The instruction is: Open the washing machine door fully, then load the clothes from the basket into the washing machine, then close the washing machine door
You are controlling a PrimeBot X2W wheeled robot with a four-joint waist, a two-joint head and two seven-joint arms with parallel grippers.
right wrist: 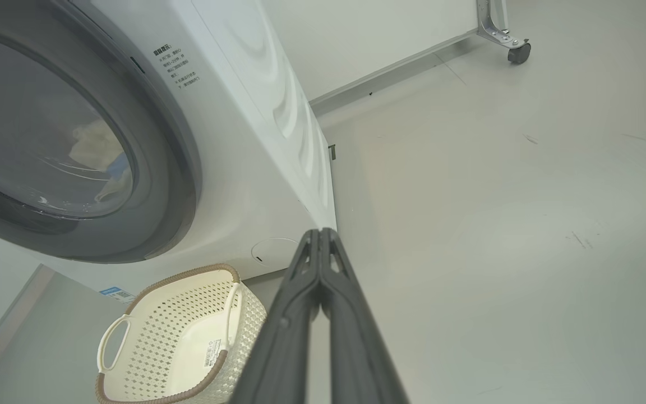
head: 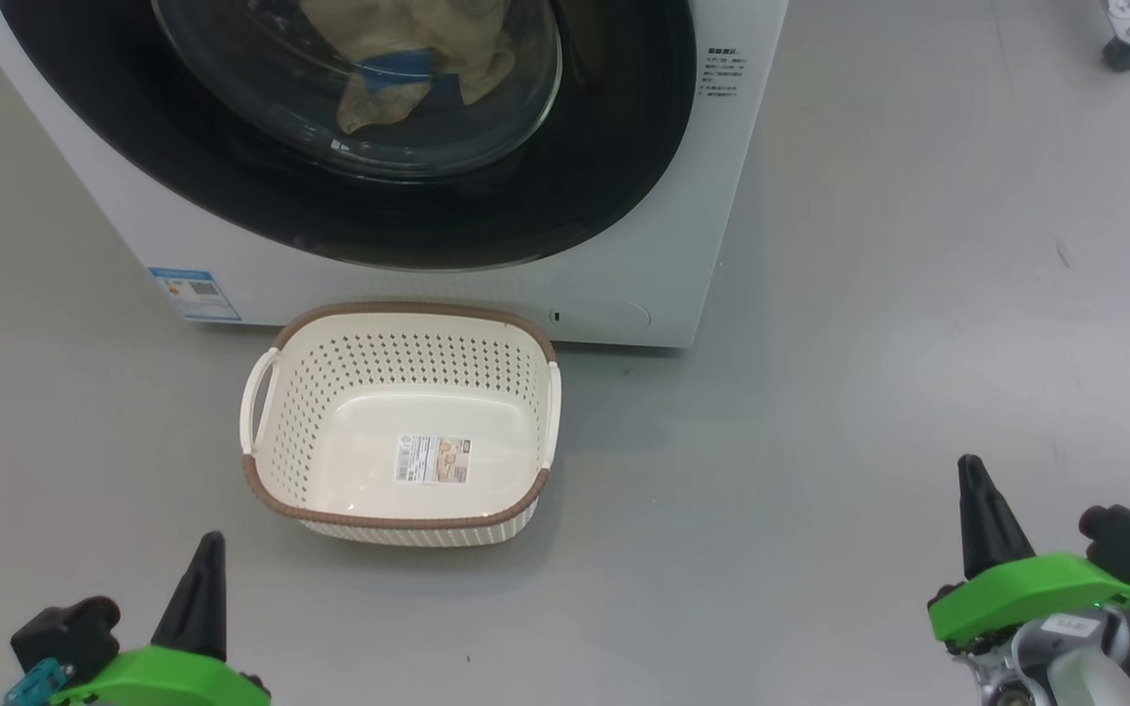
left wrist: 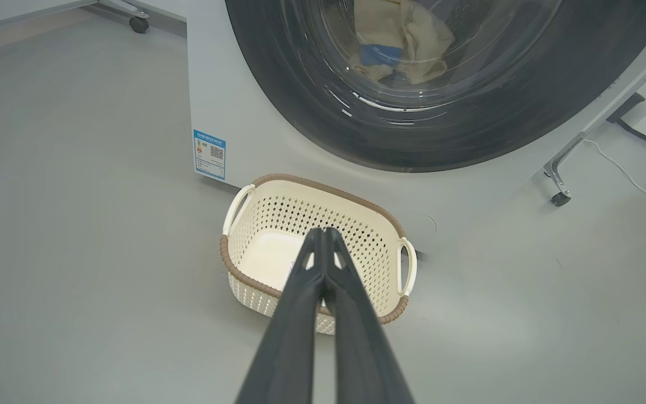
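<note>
Left end effector (head: 206, 561) and right end effector (head: 973, 482), both pinched closed and holding nothing, stand well short of the cream perforated plastic basket (head: 276, 495). Just behind it, the big white washing machine (head: 624, 265) holds the pale yellow clothes (head: 408, 44) behind its shut black-rimmed round glass door (head: 231, 181); loading looks finished.
</note>
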